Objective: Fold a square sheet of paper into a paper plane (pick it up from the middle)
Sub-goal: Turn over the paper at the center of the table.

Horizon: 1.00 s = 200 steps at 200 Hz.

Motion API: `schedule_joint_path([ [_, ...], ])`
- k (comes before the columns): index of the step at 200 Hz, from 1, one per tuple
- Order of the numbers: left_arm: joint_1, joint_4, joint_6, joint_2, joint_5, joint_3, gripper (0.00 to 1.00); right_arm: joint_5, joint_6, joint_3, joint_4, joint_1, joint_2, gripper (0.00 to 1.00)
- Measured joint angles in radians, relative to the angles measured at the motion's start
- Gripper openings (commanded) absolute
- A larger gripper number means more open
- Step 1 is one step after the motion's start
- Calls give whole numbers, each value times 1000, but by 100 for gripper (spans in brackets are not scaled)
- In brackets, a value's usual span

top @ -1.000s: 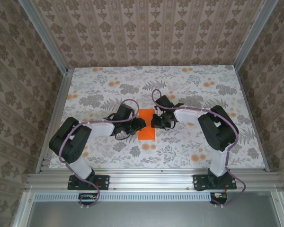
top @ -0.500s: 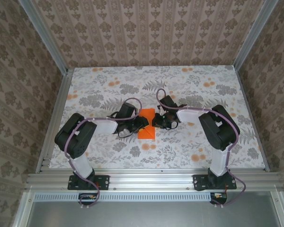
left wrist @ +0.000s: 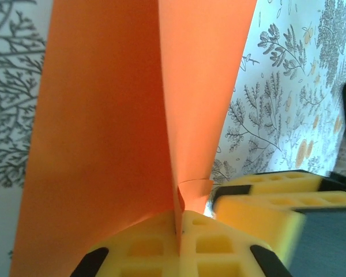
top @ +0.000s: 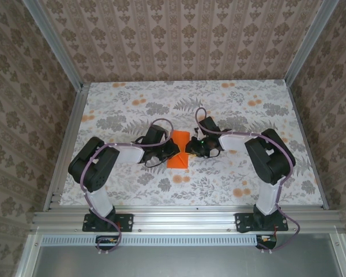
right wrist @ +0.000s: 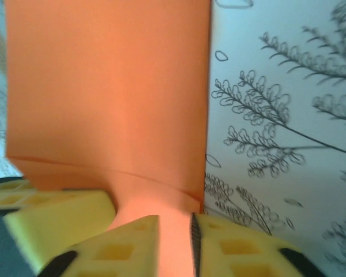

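The square sheet of paper [top: 179, 153] is bright orange and lies mid-table, folded narrower, between both grippers. My left gripper [top: 170, 149] reaches over its left edge to the middle. In the left wrist view the paper [left wrist: 115, 115] rises in a creased ridge and my left gripper [left wrist: 178, 228] is shut on that ridge. My right gripper [top: 191, 147] is at the paper's right edge. In the right wrist view a raised strip of paper [right wrist: 104, 86] runs into the gap of my right gripper [right wrist: 174, 242], whose fingers stand apart. A paper plane shape is not formed.
The flower-printed tablecloth [top: 230, 109] covers the table, with aluminium rails [top: 69, 138] at the sides and papered walls behind. The other arm's yellow fingers [left wrist: 265, 199] crowd close beside my left gripper.
Both grippers have closed in on the paper from its two sides. The left arm's elbow has swung right, and the sheet has shifted slightly away from the arm bases.
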Motion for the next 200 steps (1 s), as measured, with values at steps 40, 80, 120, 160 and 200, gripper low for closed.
schedule_joint_path([
  [40,0,-183,117,-103,-69,13,2,42,-13,-39,-19,-63,-221,60],
  [80,-6,-552,308,-251,-259,185,2,153,-62,-94,-37,-95,-407,80],
  [120,-37,-850,442,-295,-540,360,3,252,-77,-188,-57,-102,-505,88],
  [160,-98,-1047,470,-158,-796,470,3,313,-76,-228,-58,-109,-554,90],
  [200,-183,-1167,465,86,-975,612,3,339,-72,-242,-59,-116,-570,90],
])
